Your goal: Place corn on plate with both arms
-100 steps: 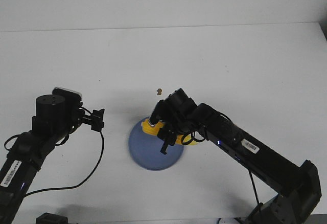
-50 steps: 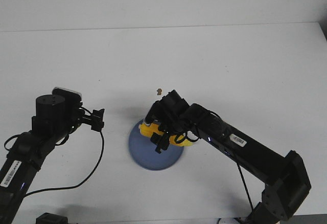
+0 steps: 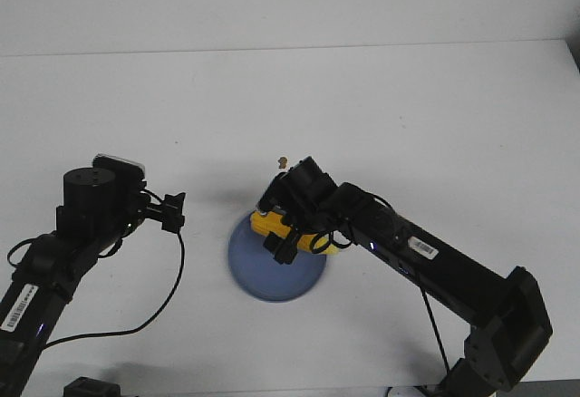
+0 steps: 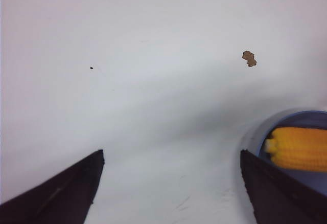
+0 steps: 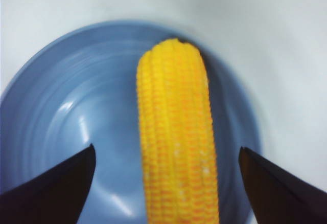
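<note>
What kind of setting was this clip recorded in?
Most likely a lab test bench: a bare white table, a blank wall, and just a corn and a blue plate as props.

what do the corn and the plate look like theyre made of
Corn: likely moulded plastic, judging by its uniform bright yellow, very even kernel rows and slight sheen.
Plate: smooth glossy plastic or glazed ceramic; soft highlights and faint concentric rings show on the blue surface, but the look leaves it open.
</note>
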Motion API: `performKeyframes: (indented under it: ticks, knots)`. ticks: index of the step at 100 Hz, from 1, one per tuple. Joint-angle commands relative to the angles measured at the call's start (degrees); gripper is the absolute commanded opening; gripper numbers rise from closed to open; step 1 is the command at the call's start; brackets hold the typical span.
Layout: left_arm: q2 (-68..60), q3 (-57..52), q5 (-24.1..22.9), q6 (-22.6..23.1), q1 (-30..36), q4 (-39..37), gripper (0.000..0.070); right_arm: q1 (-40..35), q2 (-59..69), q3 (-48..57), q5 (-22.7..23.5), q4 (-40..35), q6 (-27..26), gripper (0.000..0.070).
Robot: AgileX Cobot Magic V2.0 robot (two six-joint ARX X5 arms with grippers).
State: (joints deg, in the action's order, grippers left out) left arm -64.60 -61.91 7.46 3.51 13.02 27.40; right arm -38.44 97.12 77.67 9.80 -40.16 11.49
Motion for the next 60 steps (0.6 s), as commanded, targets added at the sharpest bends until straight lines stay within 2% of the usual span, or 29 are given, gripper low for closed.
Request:
performKeyframes:
  ticks: [1, 16, 39, 60]
  knots:
    - [-0.5, -0.5, 0.3, -0.2, 0.2, -0.5, 0.0543, 0.8, -2.1, 0.7, -1.1, 1.7, -3.3, 0.0586]
    - [0.1, -0.5, 0.3, -1.3, -0.4, -0.6, 0.0542, 4.4, -7.4, 0.7, -3.4, 4.2, -5.4, 0.0586]
    - [4.4, -0.1, 0.3, -2.9, -4.0, -1.6, 0.0542, 11.7, -18.3, -1.1, -7.5, 6.1, -5.6, 0.0586]
    - [12.4, 7.3, 0.3, -4.7, -8.4, -8.3, 0.0540, 21.3, -33.1, -12.5, -8.0, 13.1, -7.8, 0.0586]
